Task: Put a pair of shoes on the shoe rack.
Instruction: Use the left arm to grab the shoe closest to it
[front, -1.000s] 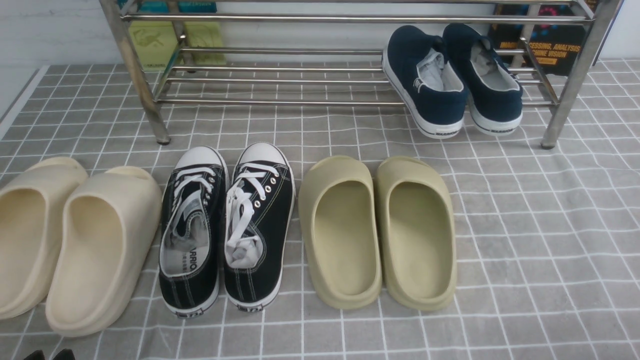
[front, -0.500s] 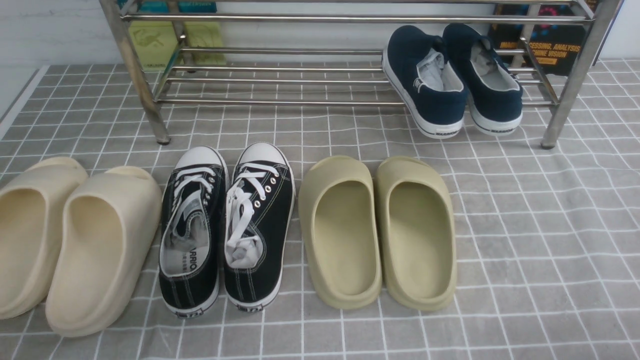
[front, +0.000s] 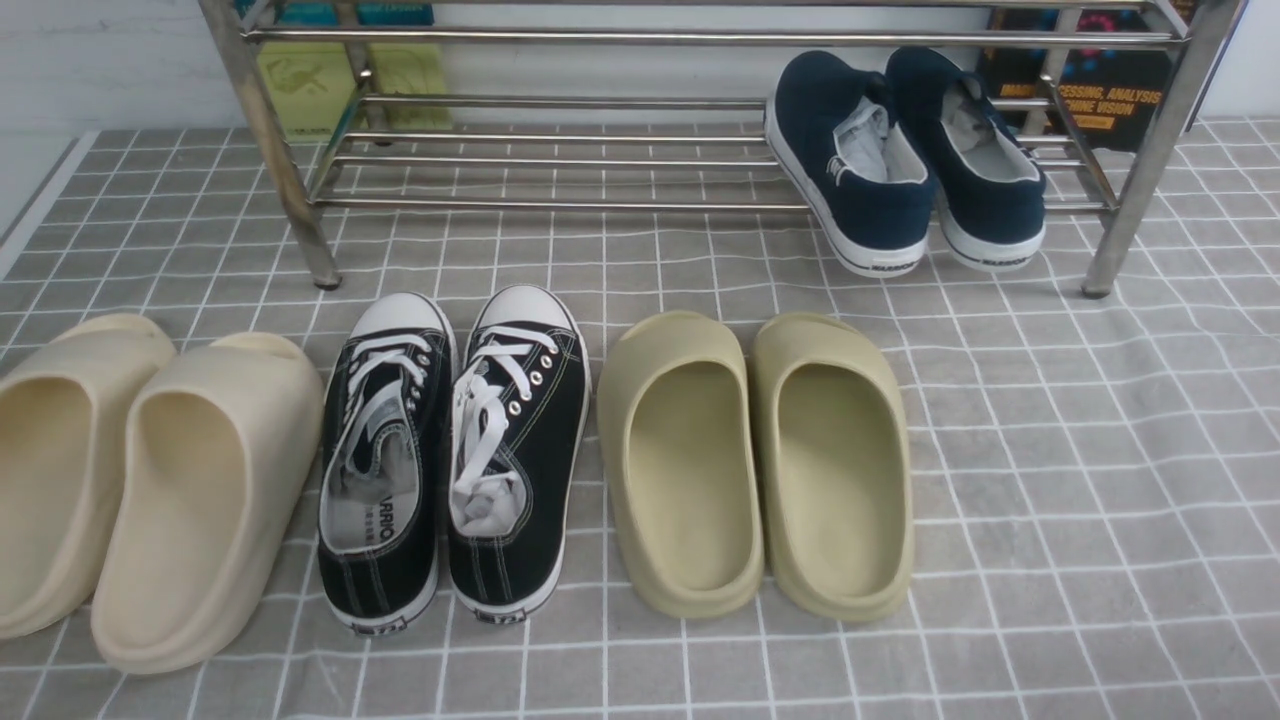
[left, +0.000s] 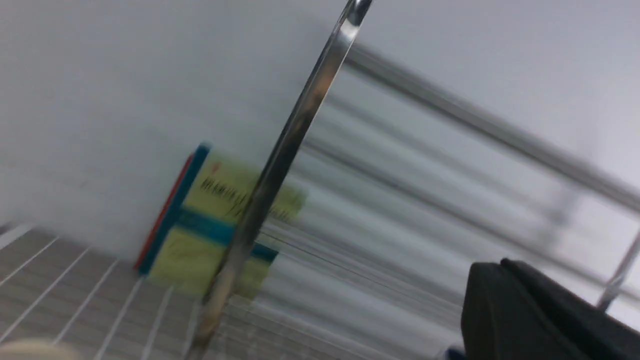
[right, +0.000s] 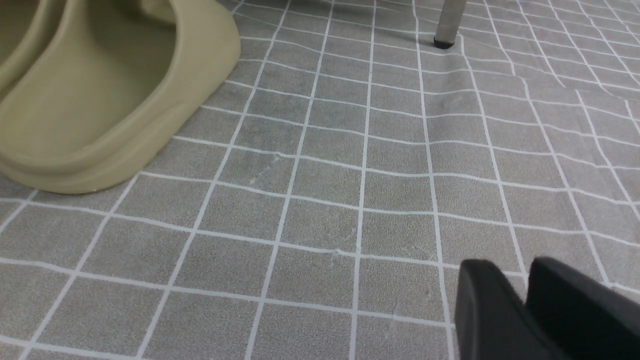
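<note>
The black sneakers stand side by side on the bench, which is covered in a grey cloth with a white grid. Their white toe caps point toward the shoe rack, and they stand apart from it, just in front of its left half. A pair of beige slides lies close on their left and a pair of olive slides close on their right, so the three pairs form one row. The lower shelf of the rack carries a pair of navy slip-ons at its right end, heels hanging over the front bar; the rest of that shelf is bare bars. Behind the rack a yellow-green book leans at the left and a dark book at the right. Neither arm shows in the front view. The left wrist view (badly blurred) shows the left gripper as one black mass with its jaws pressed together and nothing between them, near a steel leg of the rack with the yellow-green book behind it. In the right wrist view the right gripper hangs low over bare cloth, well apart from the nearest olive slide; I cannot tell whether its jaws are spread or closed, and they hold nothing.
</note>
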